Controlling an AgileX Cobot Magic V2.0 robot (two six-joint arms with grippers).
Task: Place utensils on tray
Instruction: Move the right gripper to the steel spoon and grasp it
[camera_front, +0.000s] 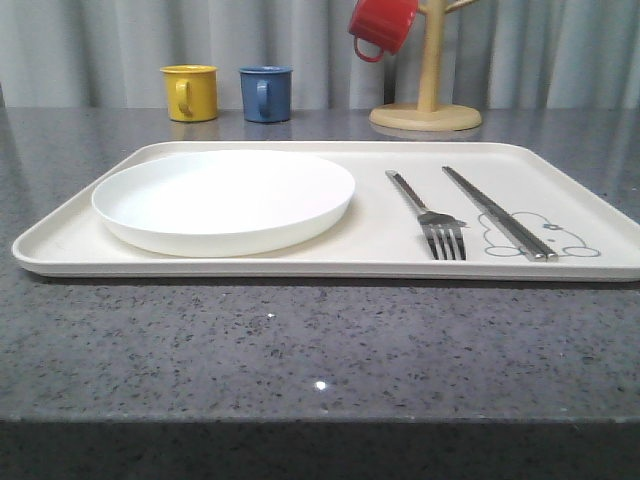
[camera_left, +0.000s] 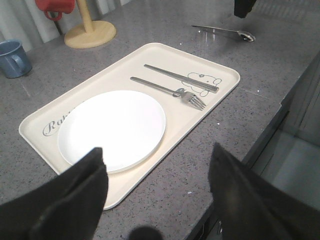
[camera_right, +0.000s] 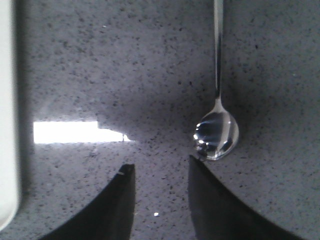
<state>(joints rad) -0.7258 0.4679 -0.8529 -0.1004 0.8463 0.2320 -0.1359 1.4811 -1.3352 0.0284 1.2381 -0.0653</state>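
Right wrist view puts the right pincer (camera_right: 157, 192) partly open above the grey desk (camera_right: 100, 75), with nothing between its dark fingers. The spoon (camera_right: 216, 134) lies flat on the desk beside the tray (camera_right: 7, 125), its round bowl just past one fingertip (camera_right: 210, 195) rather than centred in the gap.

To do this pickup well, I judge the pincer should shift sideways until the thin handle sits between the fingers, then drop until the tips nearly touch the stone (a flat, slick spoon will likely skid if caught on the bowl).

Seen from the left wrist, the left pincer (camera_left: 157, 195) hangs spread and empty over the tray's near corner. On the tray, the plate (camera_front: 225, 200), fork (camera_front: 430, 215) and chopsticks (camera_front: 500, 215) already lie, leaving free room beside the chopsticks. Yellow mug (camera_front: 190, 92), blue mug (camera_front: 266, 93), and the red mug (camera_front: 383, 25) on its wooden stand (camera_front: 428, 100) sit well behind, out of the way.
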